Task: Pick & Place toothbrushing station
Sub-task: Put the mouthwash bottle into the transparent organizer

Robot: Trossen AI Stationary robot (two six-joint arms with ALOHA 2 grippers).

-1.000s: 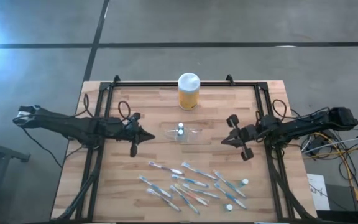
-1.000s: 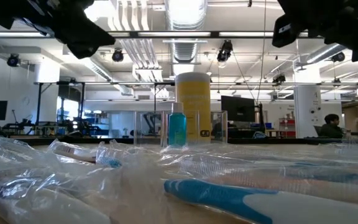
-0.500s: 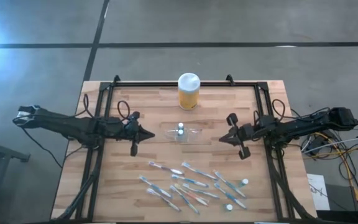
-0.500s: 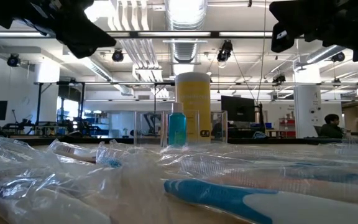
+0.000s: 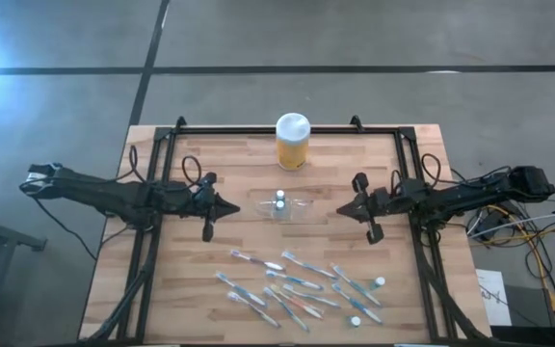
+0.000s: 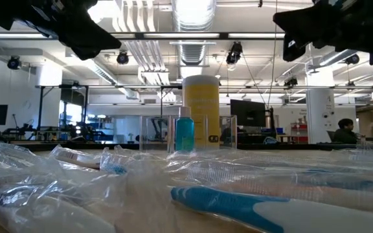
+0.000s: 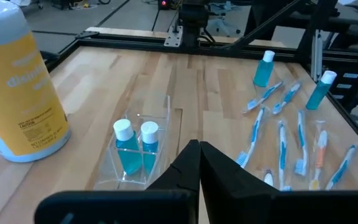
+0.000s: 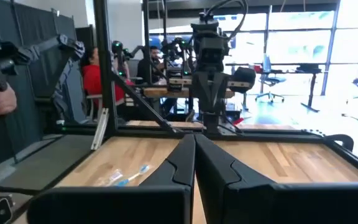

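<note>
Mid-frame in the overhead view: a clear plastic holder (image 5: 284,206) on the wooden table (image 5: 162,299), already carrying two small blue tubes with white caps (image 7: 134,144) side by side. Just above it in the frame, a yellow jar with a white lid (image 5: 292,141), standing upright and apart from the job. Scattered across the lower centre and lower right, well clear of the holder, wrapped toothbrushes (image 5: 297,285) and two more capped tubes (image 5: 380,282), evidently the stock waiting to be loaded.

Flanking the holder, both arms at about the same height in the frame. Left gripper (image 5: 229,208) to the left of the holder, fingers pressed together on nothing, tips aimed toward it. Right gripper (image 5: 343,209) to the right, fingers likewise pinched shut and empty, pointing inward across the table toward the left arm. Neither touching the holder or any brush.

Poised, by the look of it, between picks: both tools closed and raised above the table, as the level view suggests, with the pile of brushes untouched below them. Most of the loading apparently still ahead, with no brush in the holder.
</note>
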